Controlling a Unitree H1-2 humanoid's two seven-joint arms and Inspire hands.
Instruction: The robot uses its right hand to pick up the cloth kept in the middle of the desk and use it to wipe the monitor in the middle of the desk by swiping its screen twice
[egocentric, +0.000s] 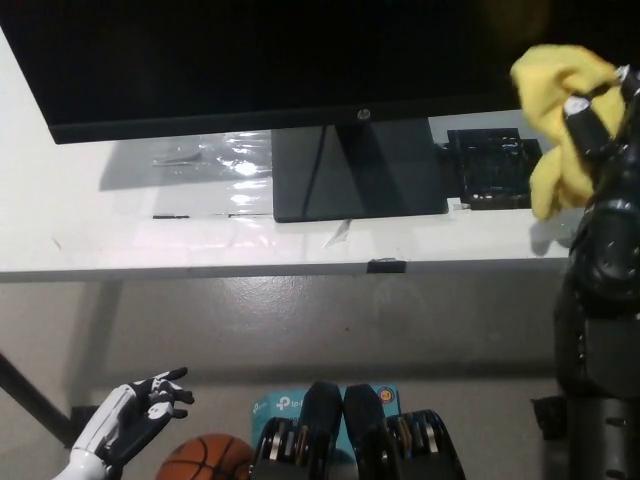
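Right robot hand (598, 120): gripping a bunched yellow cloth (556, 110), fingers (582, 112) curling around its folds at the picture's far right, level with the lower edge of the monitor.
Cloth: hanging clear of the surface (120, 215), its upper lobe showing against the dark screen (250, 50) near the lower right corner; whether it is touching the glass cannot be told from this steep angle.
Step in hand: judging by this, bringing the cloth to the screen for the first of two swipes.
Doing it well: flattening the bunched cloth against the glass so fabric, not fingertips, is making contact; pressing lightly, since the monitor is standing on a narrow stand (358, 170) and could rock back.
Swipe path: probably running sideways toward the robot's left, keeping the pressure even and staying above the bezel (250, 122).
Grip risk: the loose tail is dangling below the robot hand, so it could snag on the black tray (490, 168) just beside the stand if the arm dips.
Surface: carrying a shiny plastic sheet (210, 155) left of the stand, well apart from the work.
Left robot hand (135, 415): resting low at the lower left, holding nothing, fingers loosely spread, near a basketball (205, 458) on the floor.
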